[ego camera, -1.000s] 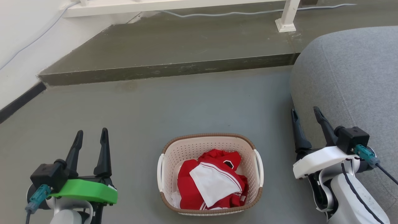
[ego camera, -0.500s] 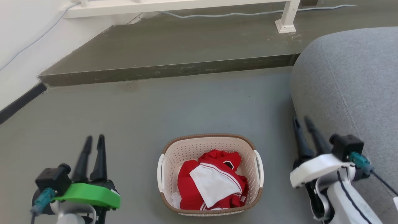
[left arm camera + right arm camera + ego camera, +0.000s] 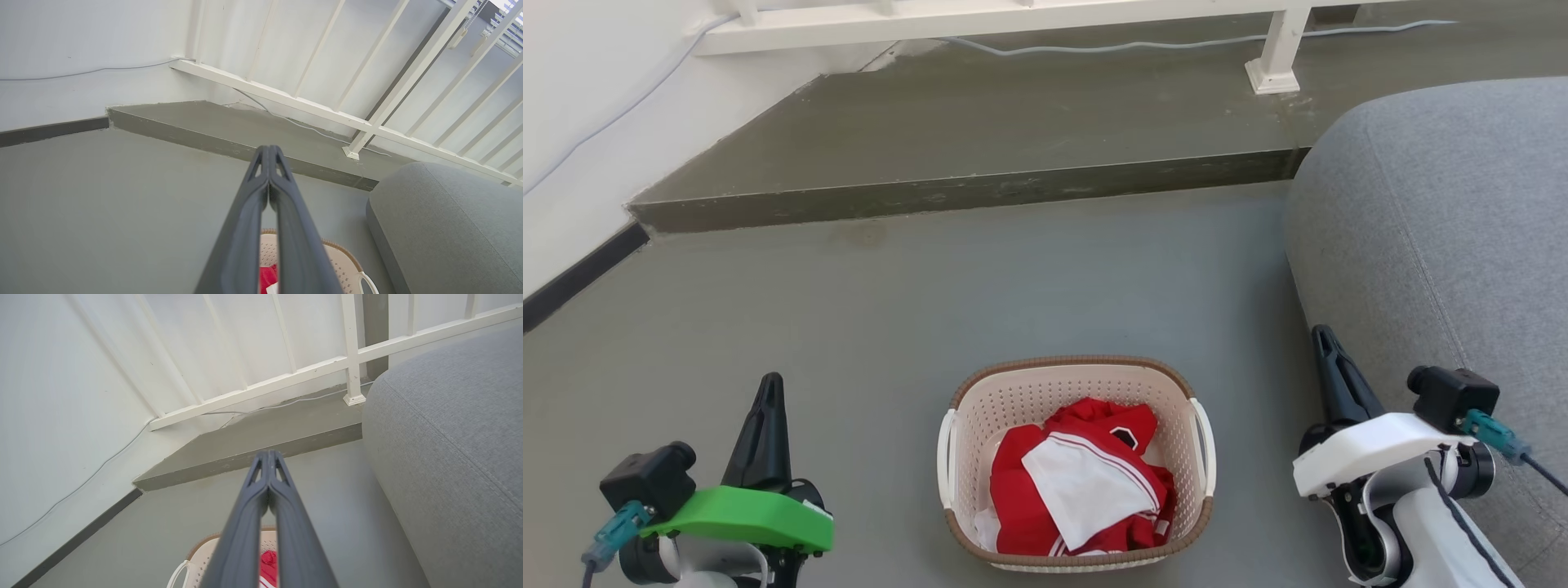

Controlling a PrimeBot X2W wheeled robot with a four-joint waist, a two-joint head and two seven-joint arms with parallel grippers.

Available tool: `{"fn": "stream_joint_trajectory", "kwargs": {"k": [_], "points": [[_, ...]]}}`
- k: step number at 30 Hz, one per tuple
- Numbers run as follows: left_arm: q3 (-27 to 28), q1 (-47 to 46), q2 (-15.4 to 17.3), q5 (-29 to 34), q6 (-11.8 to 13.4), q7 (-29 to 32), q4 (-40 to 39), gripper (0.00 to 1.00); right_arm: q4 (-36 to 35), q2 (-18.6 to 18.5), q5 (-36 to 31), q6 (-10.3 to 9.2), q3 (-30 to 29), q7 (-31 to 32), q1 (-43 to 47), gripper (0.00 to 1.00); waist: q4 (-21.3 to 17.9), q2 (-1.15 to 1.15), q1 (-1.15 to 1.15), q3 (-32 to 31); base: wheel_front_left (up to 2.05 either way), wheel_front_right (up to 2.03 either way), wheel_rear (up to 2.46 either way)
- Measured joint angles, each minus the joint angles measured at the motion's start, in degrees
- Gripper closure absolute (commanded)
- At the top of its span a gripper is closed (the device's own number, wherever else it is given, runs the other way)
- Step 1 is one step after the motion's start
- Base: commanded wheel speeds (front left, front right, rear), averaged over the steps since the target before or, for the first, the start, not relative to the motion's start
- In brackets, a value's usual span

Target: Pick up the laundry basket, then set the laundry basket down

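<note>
Cream laundry basket (image 3: 1045, 392) holding red-white garment (image 3: 1086, 482), perhaps badged, left gripper (image 3: 770, 384) pressed together, right gripper (image 3: 1323, 335) likewise

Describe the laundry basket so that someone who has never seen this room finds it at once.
Start at the big grey sofa on the right and look to the grey floor beside it, in front of the raised step. There stands the laundry basket: small, cream, with holed walls, a brown rim and white side handles. It alone holds red and white clothes.
</note>
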Motion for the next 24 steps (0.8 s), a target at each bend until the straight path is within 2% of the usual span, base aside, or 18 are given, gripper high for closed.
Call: {"fn": "stream_joint_trajectory", "kwargs": {"k": [24], "points": [[2.5,0.0,-0.1,-16.3,-0.2,5.4,1.3,1.00,-0.2,0.7,18.9,2.52,-5.4,5.1,0.0,1.00,0.3,0.00,0.00,-1.2,0.00,0.00,0.00]]}}
